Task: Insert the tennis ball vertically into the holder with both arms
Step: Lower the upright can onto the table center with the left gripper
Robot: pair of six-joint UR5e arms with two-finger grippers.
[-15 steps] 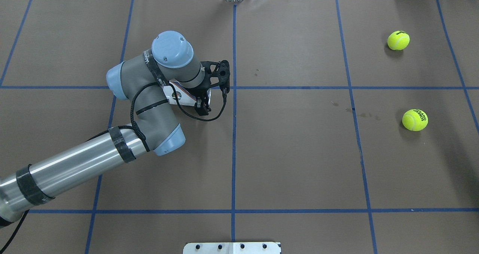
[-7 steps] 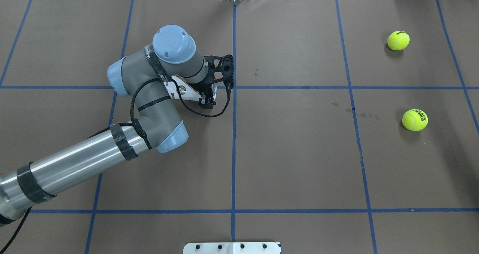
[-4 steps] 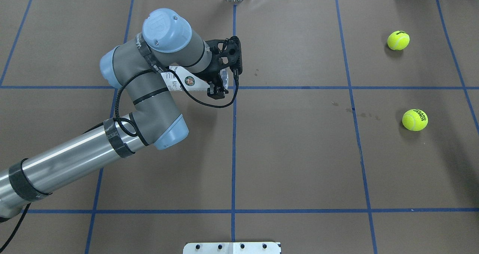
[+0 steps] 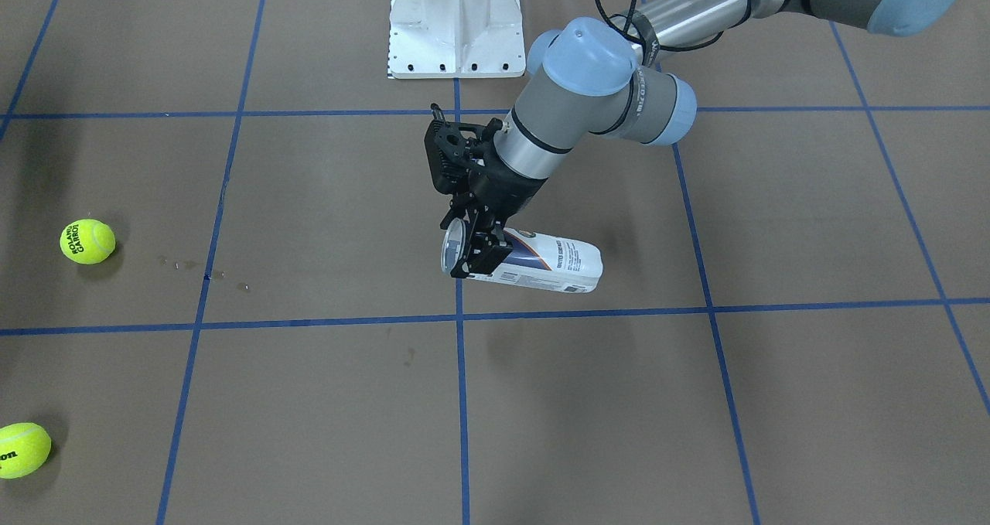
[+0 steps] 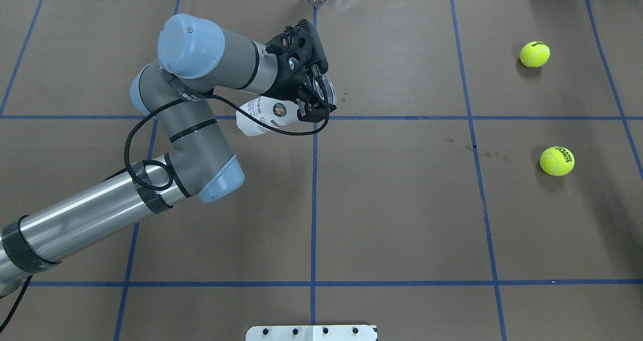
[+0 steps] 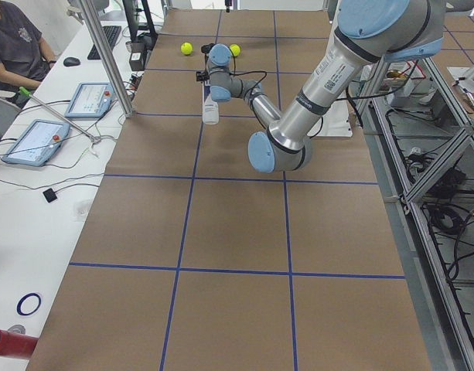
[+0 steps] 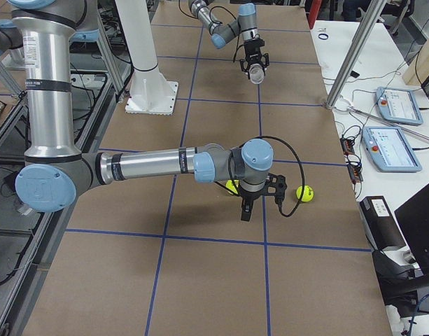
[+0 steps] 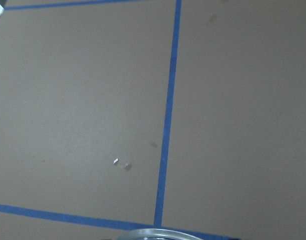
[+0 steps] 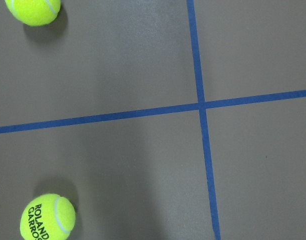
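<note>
Brown paper crossed by blue tape lines [image 5: 313, 205] covers the tabletop [image 5: 402, 205]. Starting at the far left of the overhead view, you'll see the left arm [image 5: 95, 215] reach in from the lower corner and fold back at its elbow toward the table's middle. Its left gripper [image 5: 317, 100] has the fingers [image 4: 481, 256] clamped across the tennis-ball can [image 5: 261, 117], just behind the clear open rim.

The can is clear of the tabletop and tilted — the mouth is the higher end, pointing toward the centre line, and the white labelled base hangs lower, back toward the arm. You can read a round logo and dark print on the label. The left wrist camera catches only a sliver of the rim at the bottom of its picture, with bare paper and tape beyond.

Move right, well apart from the can, and you find two yellow tennis balls: the far tennis ball [image 5: 534, 53] and the near tennis ball [image 5: 556, 160], which is printed ROLAND GARROS. Both rest on the tabletop.

The right arm [image 7: 151, 164] shows only in the right-end view, with the right gripper [image 7: 245, 212] pointing down between the two balls — from there you can tell that its fingers are apart.
</note>
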